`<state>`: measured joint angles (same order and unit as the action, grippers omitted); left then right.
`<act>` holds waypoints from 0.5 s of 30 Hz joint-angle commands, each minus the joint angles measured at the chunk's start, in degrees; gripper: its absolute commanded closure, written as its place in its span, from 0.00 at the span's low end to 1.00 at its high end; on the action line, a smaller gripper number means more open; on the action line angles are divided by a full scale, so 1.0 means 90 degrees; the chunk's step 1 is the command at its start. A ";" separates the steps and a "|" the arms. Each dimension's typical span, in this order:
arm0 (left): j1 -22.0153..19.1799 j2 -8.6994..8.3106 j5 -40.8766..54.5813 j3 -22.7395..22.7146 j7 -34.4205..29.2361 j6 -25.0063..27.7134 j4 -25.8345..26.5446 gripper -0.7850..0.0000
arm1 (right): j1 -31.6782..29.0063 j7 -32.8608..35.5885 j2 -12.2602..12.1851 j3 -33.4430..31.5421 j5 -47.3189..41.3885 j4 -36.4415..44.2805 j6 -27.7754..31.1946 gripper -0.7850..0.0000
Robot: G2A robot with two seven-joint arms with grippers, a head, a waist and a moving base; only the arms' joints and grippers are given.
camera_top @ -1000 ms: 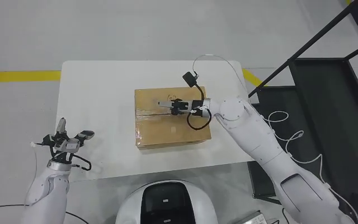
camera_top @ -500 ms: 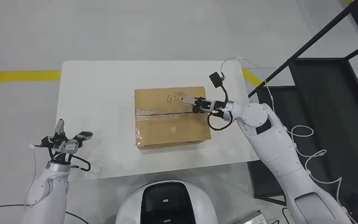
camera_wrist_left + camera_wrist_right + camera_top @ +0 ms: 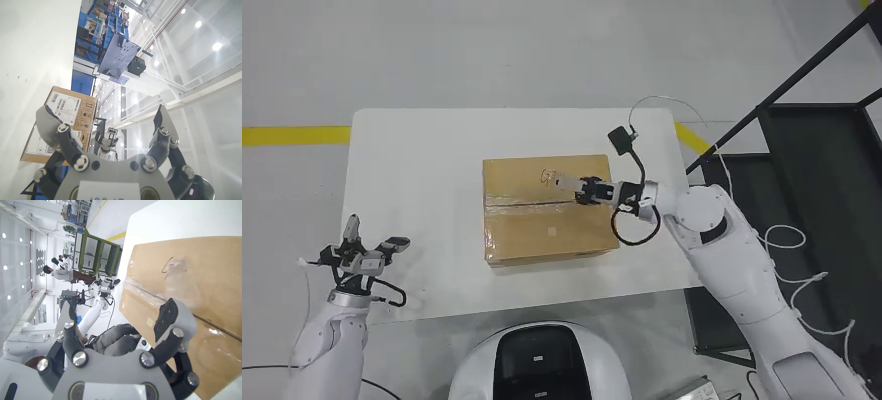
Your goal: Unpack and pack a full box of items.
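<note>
One sealed cardboard box [image 3: 547, 235] is sitting in the middle of the white table [image 3: 412, 170], with a taped seam running across its top. The right gripper [image 3: 572, 186] is hovering over the box top, near the seam's right end, its fingers spread wide and holding nothing. The left gripper [image 3: 372, 237] is hanging at the table's left edge, near the front corner, well apart from the box, its fingers likewise gaping wide and empty.
</note>
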<state>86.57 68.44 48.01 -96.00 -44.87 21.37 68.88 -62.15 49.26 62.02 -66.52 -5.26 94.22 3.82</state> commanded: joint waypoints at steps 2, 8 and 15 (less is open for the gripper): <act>0.0013 0.0001 0.0013 -0.0022 -0.0022 -0.0007 -0.0020 0.00 | 0.0498 -0.0080 0.0145 0.0629 0.0014 -0.0313 -0.0125 0.00; 0.0078 -0.0007 0.0245 -0.0226 -0.0006 0.0031 -0.0064 0.00 | 0.1499 -0.0109 0.0526 0.1695 -0.0422 -0.1262 -0.0122 0.00; 0.0104 -0.0022 0.0534 -0.0618 0.0420 0.0101 -0.0343 0.00 | 0.2182 -0.0148 0.0954 0.2575 -0.0856 -0.2163 0.0210 0.00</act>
<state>87.51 68.30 52.61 -101.03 -41.21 22.43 66.21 -43.24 47.89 70.06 -44.42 -12.42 76.01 5.10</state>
